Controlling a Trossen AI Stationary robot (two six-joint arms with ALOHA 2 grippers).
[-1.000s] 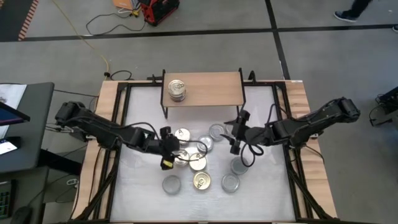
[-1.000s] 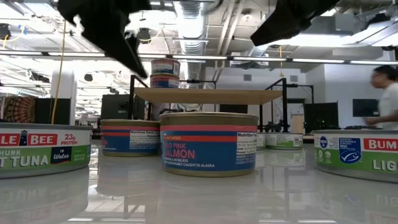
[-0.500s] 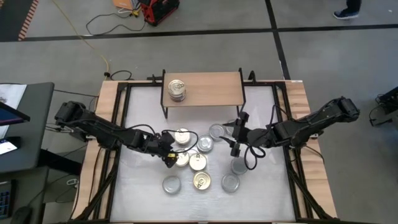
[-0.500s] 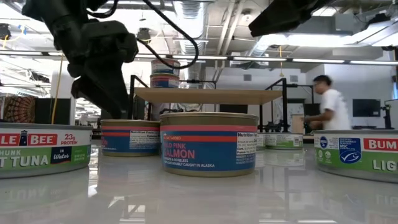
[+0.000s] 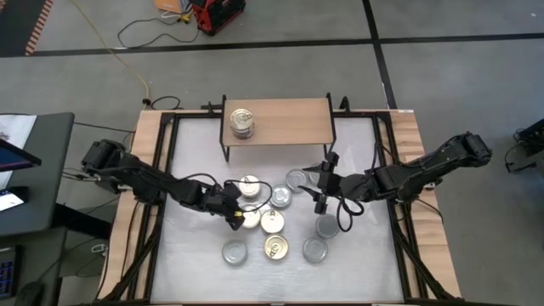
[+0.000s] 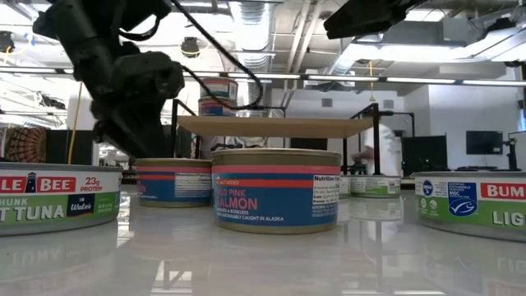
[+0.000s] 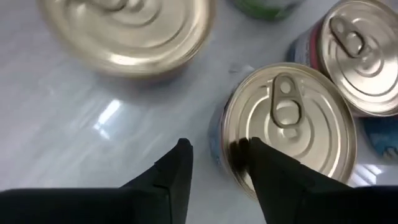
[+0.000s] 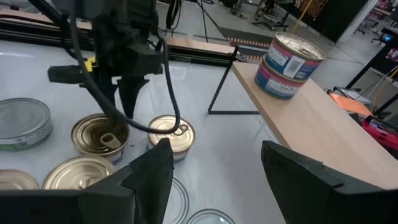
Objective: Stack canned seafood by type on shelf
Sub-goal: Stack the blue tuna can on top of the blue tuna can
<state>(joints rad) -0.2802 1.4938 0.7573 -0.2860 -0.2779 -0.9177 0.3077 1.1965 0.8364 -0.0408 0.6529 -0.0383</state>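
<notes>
The left gripper [image 5: 239, 218] is down among the cluster of tins in front of the small light-wood shelf on thin black legs [image 5: 276, 119]. Its two dark fingers [image 7: 174, 171] stand partly apart, astride the rim of a gold-lidded flat round tin with a pull tab [image 7: 289, 124]: one finger sits over the lid's edge, the other outside the tin's wall, above the white counter [image 5: 195, 246]. The fingers have not met the tin on both sides, so it is not yet gripped. In the high view this tin [image 5: 249, 218] lies at the left edge of the cluster, on the side away from the shelf, touching or just beside a second gold-lidded tin [image 5: 270, 222].

The right gripper [image 5: 322, 189] hovers above the counter, off the shelf's front right leg, with its fingers [image 8: 149, 171] standing well apart and empty. A silver-lidded tin [image 5: 297, 179] lies just beside it, toward the shelf.

On the shelf's left part stand two tins stacked one on the other [image 5: 242, 121], with red and blue labels. More tins sit farther from the shelf, among them a blue-labelled salmon tin [image 6: 276, 190] and a green-labelled tuna tin [image 6: 59, 197] in the low view.
</notes>
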